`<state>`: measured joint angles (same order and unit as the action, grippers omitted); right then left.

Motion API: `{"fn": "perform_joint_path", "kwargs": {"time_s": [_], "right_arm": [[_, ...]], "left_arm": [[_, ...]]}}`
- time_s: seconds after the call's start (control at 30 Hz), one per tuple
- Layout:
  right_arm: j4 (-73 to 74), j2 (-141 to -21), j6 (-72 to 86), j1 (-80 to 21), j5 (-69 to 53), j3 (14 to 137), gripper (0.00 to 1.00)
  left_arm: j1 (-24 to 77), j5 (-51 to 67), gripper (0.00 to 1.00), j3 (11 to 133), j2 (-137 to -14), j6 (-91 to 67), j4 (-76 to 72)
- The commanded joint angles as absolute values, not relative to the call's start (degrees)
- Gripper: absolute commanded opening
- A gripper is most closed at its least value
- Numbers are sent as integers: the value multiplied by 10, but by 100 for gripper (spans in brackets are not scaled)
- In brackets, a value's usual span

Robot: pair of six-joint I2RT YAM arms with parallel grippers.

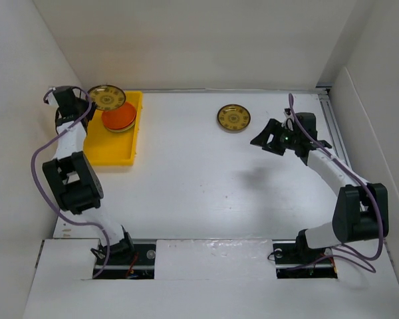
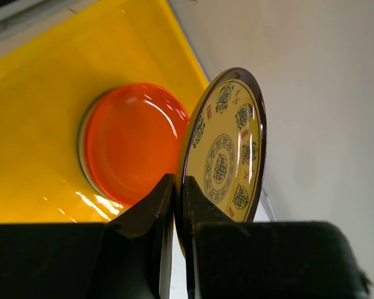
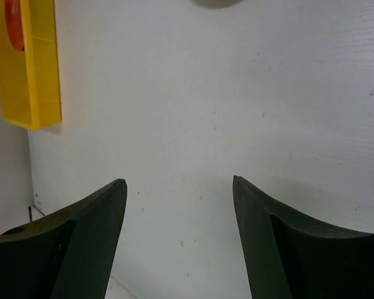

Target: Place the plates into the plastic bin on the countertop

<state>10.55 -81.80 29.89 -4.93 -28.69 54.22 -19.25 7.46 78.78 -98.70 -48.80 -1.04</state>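
Pinching the rim of a gold patterned plate (image 2: 224,156), the left gripper (image 2: 179,187) has its jaws almost together, with only the plate's edge between them. In the wrist view the plate stands tilted on edge above the yellow bin (image 2: 31,137), just beside an orange plate (image 2: 134,143) lying flat inside the bin. Seen from above, the held plate covers the bin's far left corner. The right gripper (image 3: 179,187) hangs with jaws spread wide and nothing between them, above the bare white table (image 3: 237,93). A second gold patterned plate (image 1: 233,118) lies on the table near that gripper, well apart from the bin
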Motion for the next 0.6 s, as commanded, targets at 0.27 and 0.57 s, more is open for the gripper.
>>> {"fn": "perform_joint_path", "kwargs": {"time_s": [0.27, 0.57], "right_arm": [[62, -830, 285, -62, -297, 556, 74], [55, -937, 296, -68, -259, 627, 74]], "left_arm": [[-211, 83, 4, 909, -1089, -448, 50], [-211, 137, 99, 914, -1050, -436, 44]]}}
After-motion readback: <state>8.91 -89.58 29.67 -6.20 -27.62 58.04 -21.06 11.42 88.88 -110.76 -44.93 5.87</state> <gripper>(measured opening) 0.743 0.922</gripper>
